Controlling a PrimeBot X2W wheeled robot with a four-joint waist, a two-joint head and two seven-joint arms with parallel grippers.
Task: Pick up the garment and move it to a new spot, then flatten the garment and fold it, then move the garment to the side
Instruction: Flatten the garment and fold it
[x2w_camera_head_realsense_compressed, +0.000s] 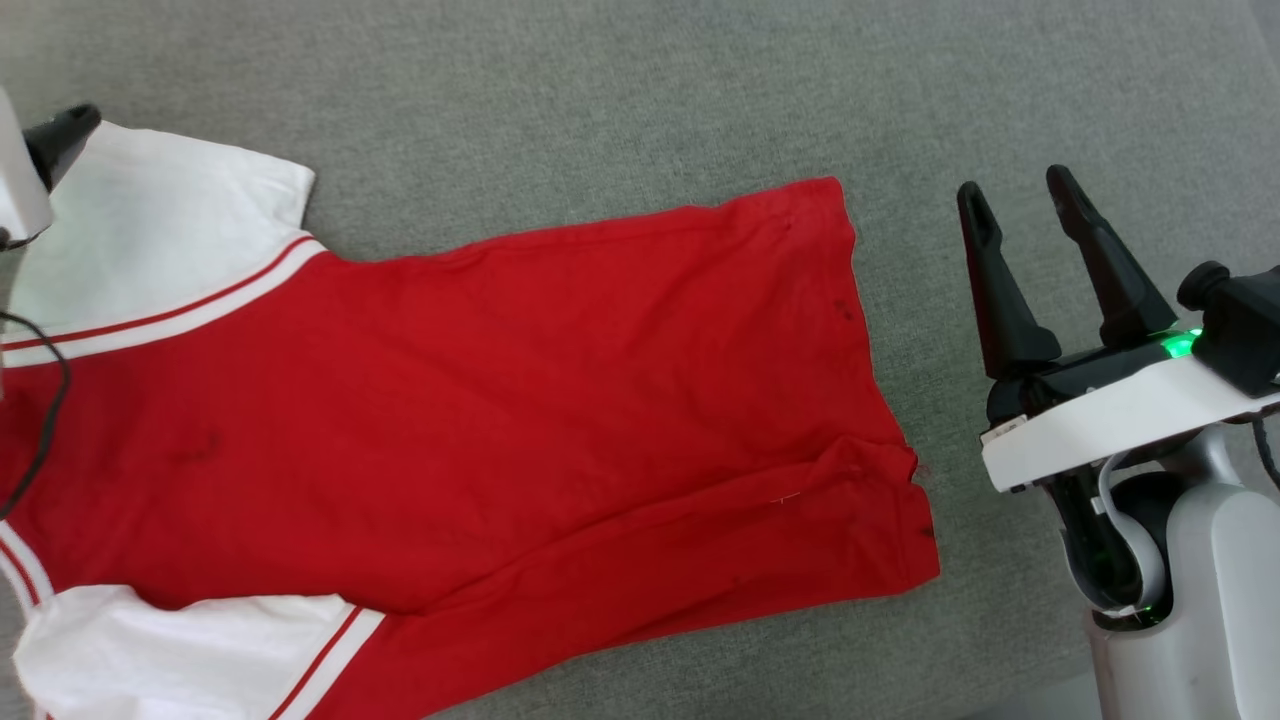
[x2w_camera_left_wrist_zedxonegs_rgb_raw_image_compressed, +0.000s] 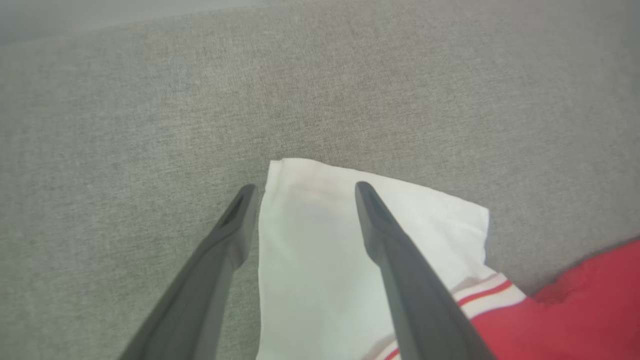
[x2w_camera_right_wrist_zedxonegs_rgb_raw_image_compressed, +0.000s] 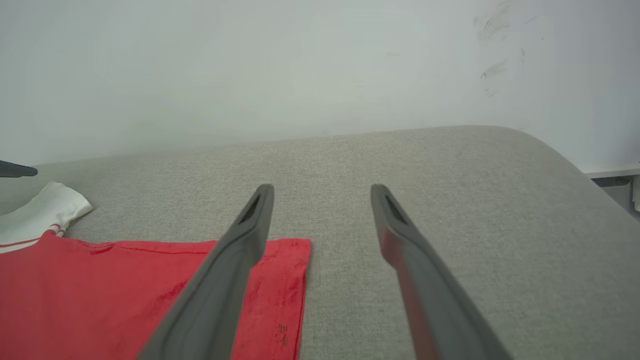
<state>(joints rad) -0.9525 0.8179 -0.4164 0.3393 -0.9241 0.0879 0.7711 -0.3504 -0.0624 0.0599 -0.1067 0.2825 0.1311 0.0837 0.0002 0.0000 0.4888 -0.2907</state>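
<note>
1. Jersey (x2w_camera_head_realsense_compressed: 500, 400) lies spread flat on the grey cushion (x2w_camera_head_realsense_compressed: 600, 90), hem to the right, white sleeves to the left.
2. Left gripper (x2w_camera_left_wrist_zedxonegs_rgb_raw_image_compressed: 305, 186) hangs at the far sleeve (x2w_camera_left_wrist_zedxonegs_rgb_raw_image_compressed: 310, 260), jaws wide apart, gripping nothing.
3. Right gripper (x2w_camera_head_realsense_compressed: 1015, 182) is just beside the hem, off the cloth, jaws apart and empty.
4. Near hem corner has a long rumpled fold.

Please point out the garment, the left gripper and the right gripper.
garment (x2w_camera_head_realsense_compressed: 500, 400), head view, red body panel.
left gripper (x2w_camera_left_wrist_zedxonegs_rgb_raw_image_compressed: 305, 185), left wrist view, midway between fingertips.
right gripper (x2w_camera_head_realsense_compressed: 1013, 180), head view, midway between fingertips.
</note>
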